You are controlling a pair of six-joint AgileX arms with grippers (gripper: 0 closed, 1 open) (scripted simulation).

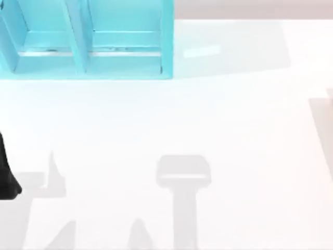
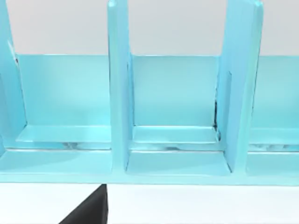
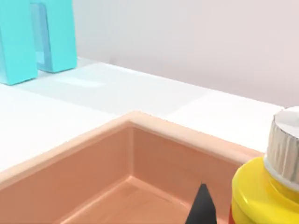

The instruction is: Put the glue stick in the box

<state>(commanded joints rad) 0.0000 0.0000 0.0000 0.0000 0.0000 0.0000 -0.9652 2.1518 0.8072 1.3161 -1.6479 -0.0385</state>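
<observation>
The glue stick, a yellow bottle with a ribbed white cap, shows very close in the right wrist view. It stands or hangs over the inside of the box, a salmon-coloured open tray with a pale rim. A black tip of my right gripper shows just beside the bottle, above the box floor. Whether it holds the bottle is hidden. My left gripper shows as a black tip low in the left wrist view, facing the cyan shelf. My left arm is a dark shape at the table's left edge.
A cyan shelf unit with upright dividers stands at the back left of the white table. Its compartments face the left wrist camera. The shelf's end lies beyond the box's far corner.
</observation>
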